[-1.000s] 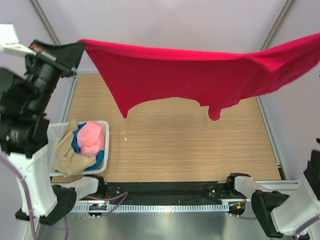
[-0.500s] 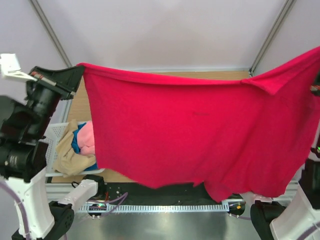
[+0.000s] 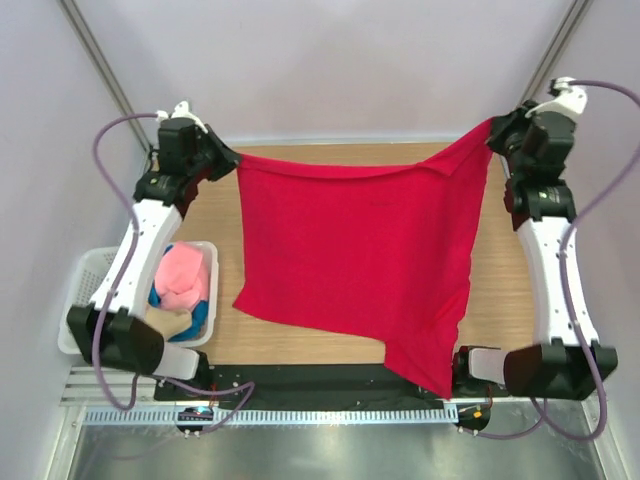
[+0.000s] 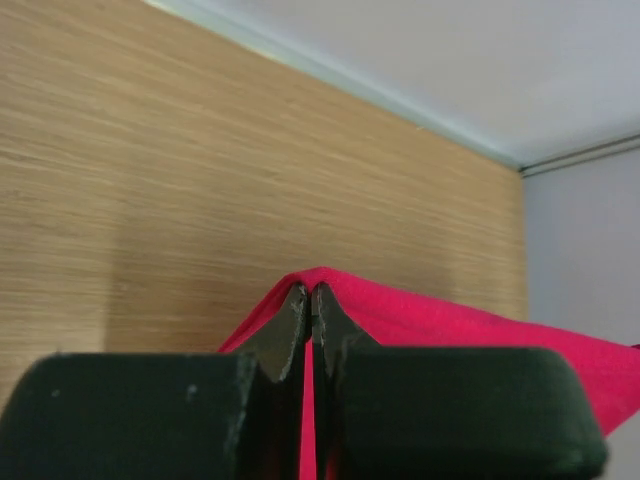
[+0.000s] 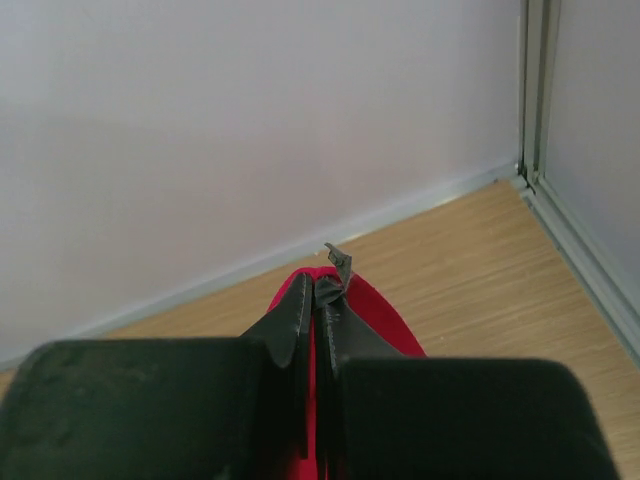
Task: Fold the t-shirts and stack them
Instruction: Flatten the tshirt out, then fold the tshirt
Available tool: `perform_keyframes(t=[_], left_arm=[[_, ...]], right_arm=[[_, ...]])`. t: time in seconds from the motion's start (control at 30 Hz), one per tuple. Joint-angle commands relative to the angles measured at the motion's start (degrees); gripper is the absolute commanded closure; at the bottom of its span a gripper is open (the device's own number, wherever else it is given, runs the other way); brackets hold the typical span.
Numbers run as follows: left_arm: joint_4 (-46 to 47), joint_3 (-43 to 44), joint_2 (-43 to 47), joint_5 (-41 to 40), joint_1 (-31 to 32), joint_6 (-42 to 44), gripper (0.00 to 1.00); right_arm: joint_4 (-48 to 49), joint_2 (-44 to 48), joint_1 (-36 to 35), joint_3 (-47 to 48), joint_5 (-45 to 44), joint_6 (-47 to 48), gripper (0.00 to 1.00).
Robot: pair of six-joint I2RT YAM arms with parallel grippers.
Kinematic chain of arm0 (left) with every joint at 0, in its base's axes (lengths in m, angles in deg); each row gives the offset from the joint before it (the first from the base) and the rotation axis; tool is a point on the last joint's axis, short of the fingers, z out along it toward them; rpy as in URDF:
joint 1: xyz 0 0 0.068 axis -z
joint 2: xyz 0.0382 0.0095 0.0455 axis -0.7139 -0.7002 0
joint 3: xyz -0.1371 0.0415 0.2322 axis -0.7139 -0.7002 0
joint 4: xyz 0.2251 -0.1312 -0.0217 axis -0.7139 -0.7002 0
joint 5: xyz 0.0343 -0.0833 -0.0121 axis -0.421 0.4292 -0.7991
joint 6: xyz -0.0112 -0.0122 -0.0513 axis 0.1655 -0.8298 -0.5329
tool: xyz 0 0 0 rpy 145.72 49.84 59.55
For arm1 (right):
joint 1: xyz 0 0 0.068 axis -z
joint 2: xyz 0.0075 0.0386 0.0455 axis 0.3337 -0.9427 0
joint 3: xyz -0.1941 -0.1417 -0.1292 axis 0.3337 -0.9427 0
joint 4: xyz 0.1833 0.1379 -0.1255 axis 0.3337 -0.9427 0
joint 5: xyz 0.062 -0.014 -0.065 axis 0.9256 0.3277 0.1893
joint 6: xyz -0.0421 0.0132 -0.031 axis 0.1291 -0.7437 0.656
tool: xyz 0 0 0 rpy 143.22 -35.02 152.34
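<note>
Top view only: whole red shirt (image 3: 360, 250) stretched between left claw (image 3: 222, 158) and right claw (image 3: 492, 135). White basket (image 3: 85, 275) on the near side of left claw, outward of it, holding pink shirt (image 3: 185, 275), blue shirt (image 3: 203, 316) and beige shirt (image 3: 178, 326) in a heap.
Left wrist view only: dark fingertips (image 4: 290, 325) pressed together on a peak of red cloth. Cloth running off to the right of the claw, with the wooden surface (image 4: 150, 180) beyond it.
Right wrist view only: fingertips (image 5: 293, 315) closed on a red fold, a small grey tag (image 5: 342, 262) poking up just past them. Pale wall (image 5: 200, 130) ahead of the claw.
Left claw: clamped on one upper corner of red shirt.
Right claw: clamped on the opposite upper corner.
Red shirt, place: spread from claw to claw over the middle of the surface. Cannot tell from any view whether it touches the wood.
Red shirt, look: plain bright red, mostly smooth, top edge sagging slightly between the claws. Lower edge slanted, its lowest corner drooping past the near edge of the surface, nearer the right claw's side.
</note>
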Motion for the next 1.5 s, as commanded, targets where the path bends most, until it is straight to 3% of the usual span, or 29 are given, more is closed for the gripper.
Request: perform_keyframes(t=[0.0, 0.17, 0.47, 0.77, 1.1, 1.47], left_arm=[[9.52, -1.01, -7.01, -2.12, -0.14, 4.01, 1.00], [14.79, 1.35, -23.77, -0.80, -0.23, 4.20, 1.00], [11.99, 19.72, -41.04, 1.31, -1.45, 5.34, 1.00], [5.58, 27.72, -47.81, 4.47, -3.91, 5.43, 1.00], [0.47, 25.88, -49.22, 11.06, -4.27, 5.78, 1.00], [-7.52, 25.97, -49.22, 9.40, -4.53, 6.83, 1.00]], right_arm=[[13.49, -3.74, -0.12, -3.56, 0.86, 1.66, 0.99], [18.51, -16.31, -0.12, -4.97, 2.01, 2.89, 0.99], [16.78, -31.34, -0.12, 4.33, 4.20, 2.98, 0.99], [5.72, -29.60, -0.12, 5.84, 0.44, 2.72, 0.99], [-1.34, -19.58, 0.32, -5.85, 0.33, -1.50, 0.99], [-7.49, -15.98, 1.47, -11.48, 1.65, -0.27, 0.99]])
